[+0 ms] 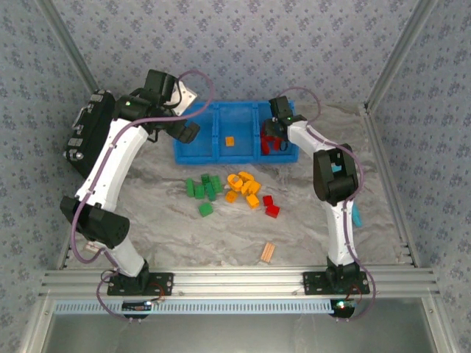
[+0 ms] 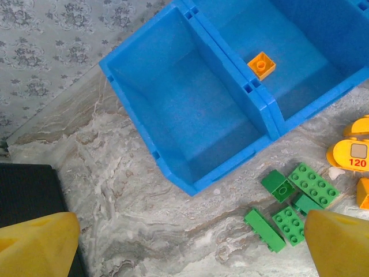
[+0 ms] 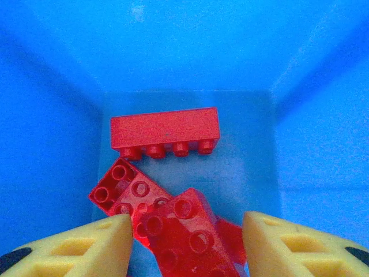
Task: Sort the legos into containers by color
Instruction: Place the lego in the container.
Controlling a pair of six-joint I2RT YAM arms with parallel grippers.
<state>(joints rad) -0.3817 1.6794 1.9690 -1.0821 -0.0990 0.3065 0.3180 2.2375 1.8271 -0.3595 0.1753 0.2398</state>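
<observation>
Right wrist: right hand (image 3: 185,225) apart, red legos (image 3: 164,134) below; left wrist: left hand (image 2: 190,236) apart.

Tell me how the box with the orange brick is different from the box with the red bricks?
The middle box holds one orange brick; the right box holds several red bricks. The orange brick lies flat, bumps down, alone; the red bricks are heaped, one on its side. The right gripper hangs open over the right box, not the middle box. Both are blue, square, and part of one bin.
</observation>
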